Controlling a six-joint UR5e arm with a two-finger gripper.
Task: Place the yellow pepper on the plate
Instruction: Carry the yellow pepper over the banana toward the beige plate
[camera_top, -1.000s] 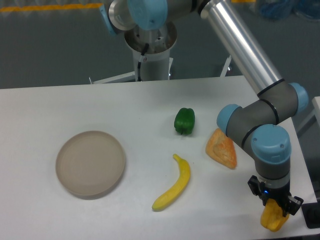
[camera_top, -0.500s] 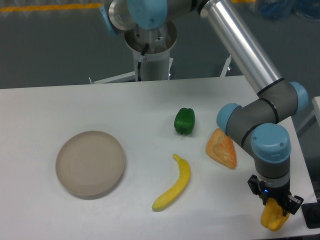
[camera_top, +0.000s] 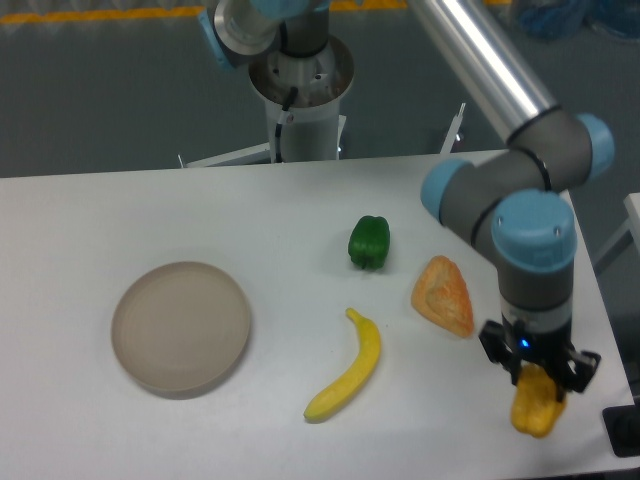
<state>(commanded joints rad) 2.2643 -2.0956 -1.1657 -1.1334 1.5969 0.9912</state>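
The yellow pepper (camera_top: 535, 408) hangs at the front right, well above the table, with my gripper (camera_top: 538, 385) shut on its upper part. Only its lower yellow-orange body shows below the fingers. The beige plate (camera_top: 180, 326) lies far to the left on the white table, with nothing on it. My arm reaches down from the upper right over the table's right side.
A green pepper (camera_top: 369, 241) sits mid-table. An orange triangular wedge (camera_top: 443, 296) lies just left of my gripper. A yellow banana (camera_top: 349, 369) lies between the wedge and the plate. The table's right edge (camera_top: 612, 340) runs close beside my gripper.
My gripper has risen and shifted slightly left with the yellow pepper held in it. The other objects have not moved.
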